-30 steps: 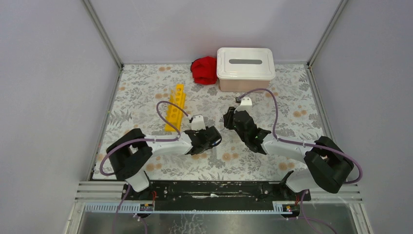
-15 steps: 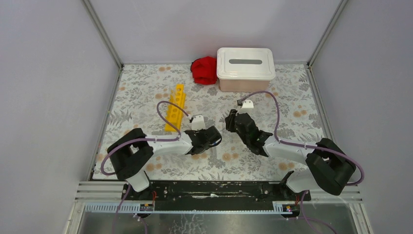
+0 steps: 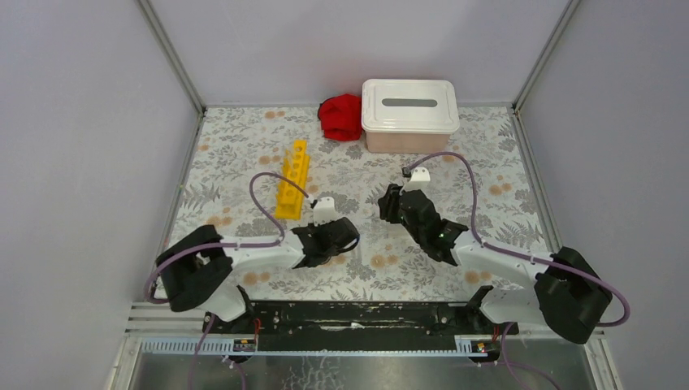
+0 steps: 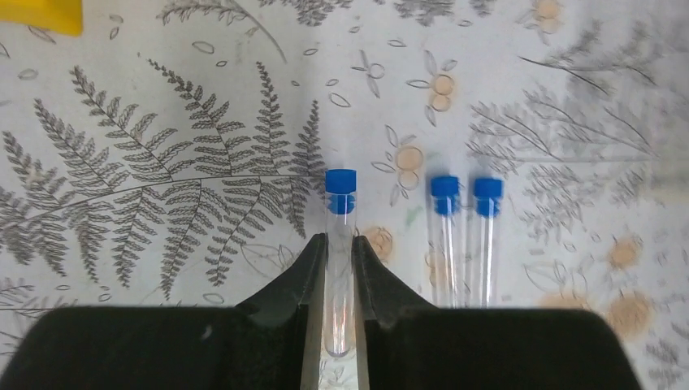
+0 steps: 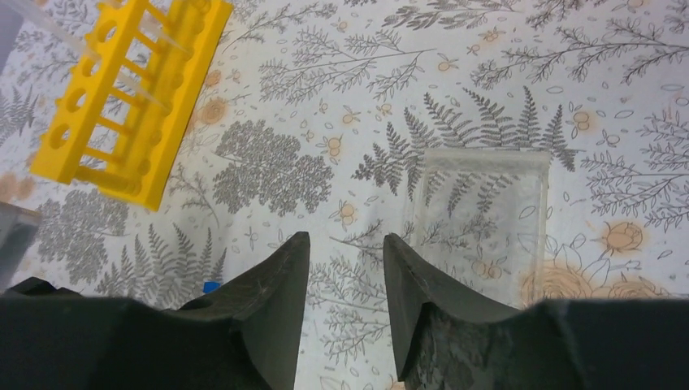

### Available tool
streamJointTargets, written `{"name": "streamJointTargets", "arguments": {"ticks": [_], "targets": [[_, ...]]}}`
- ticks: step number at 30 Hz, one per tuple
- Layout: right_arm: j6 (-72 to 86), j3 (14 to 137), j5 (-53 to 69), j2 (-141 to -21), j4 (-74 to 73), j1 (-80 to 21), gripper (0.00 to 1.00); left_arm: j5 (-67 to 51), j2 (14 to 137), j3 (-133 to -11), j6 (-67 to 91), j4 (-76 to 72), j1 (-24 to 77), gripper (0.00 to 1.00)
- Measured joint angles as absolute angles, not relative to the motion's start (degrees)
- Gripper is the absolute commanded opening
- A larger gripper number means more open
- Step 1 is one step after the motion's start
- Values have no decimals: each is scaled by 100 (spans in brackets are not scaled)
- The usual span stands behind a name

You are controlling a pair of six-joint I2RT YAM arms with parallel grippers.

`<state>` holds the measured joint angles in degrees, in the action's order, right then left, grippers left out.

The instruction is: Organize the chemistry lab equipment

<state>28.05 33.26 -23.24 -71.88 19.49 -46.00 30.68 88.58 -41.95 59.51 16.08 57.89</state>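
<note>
Since the floral-patterned table cover (image 3: pixel 487 175) is the broadest thing in view, start there and place everything else from the long yellow plastic test-tube rack (image 3: pixel 292 179) on its left half. The pinkish bin with a white slotted lid (image 3: pixel 409 106) sits beyond the rack and to its right, at the far edge. A crumpled red cloth (image 3: pixel 341 116) lies past the rack's far end, touching the bin's left side. To the right of the rack, well apart from it, lies a clear flat rectangular plastic piece (image 5: pixel 479 219); whether it is a tray or a pouch is hard to tell.

The right gripper (image 5: pixel 345 252) hangs near that piece, jaws parted with nothing between them. The left gripper (image 4: pixel 340 244) is off the rack's near end, pinched narrow on a clear blue-capped tube (image 4: pixel 340 203) partway down its body, cap pointing away. Two more clear blue-capped tubes (image 4: pixel 444 236) lie side by side on the cover just beside the held one, on its right.

These tubes look light, rigid, smooth and probably brittle. A gentle grip on the mid-body, below the cap, seems best, leaving the rounded end free to enter a rack hole.
</note>
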Motion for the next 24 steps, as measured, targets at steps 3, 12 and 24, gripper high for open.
{"name": "streamJointTargets", "arguments": {"ticks": [3,12,24], "targets": [[2921,3334,-2150,-6899,1557,-4606,49,3087,8329,-3997,5452,1527,5948,0],[3551,3336,-1354,-5756,591,-4611,51,2578,7170,-3940,3500,513,6477,0],[4226,3214,-287,-4781,-445,-4613,51,2060,7107,-4213,1712,333,7133,0]]}}
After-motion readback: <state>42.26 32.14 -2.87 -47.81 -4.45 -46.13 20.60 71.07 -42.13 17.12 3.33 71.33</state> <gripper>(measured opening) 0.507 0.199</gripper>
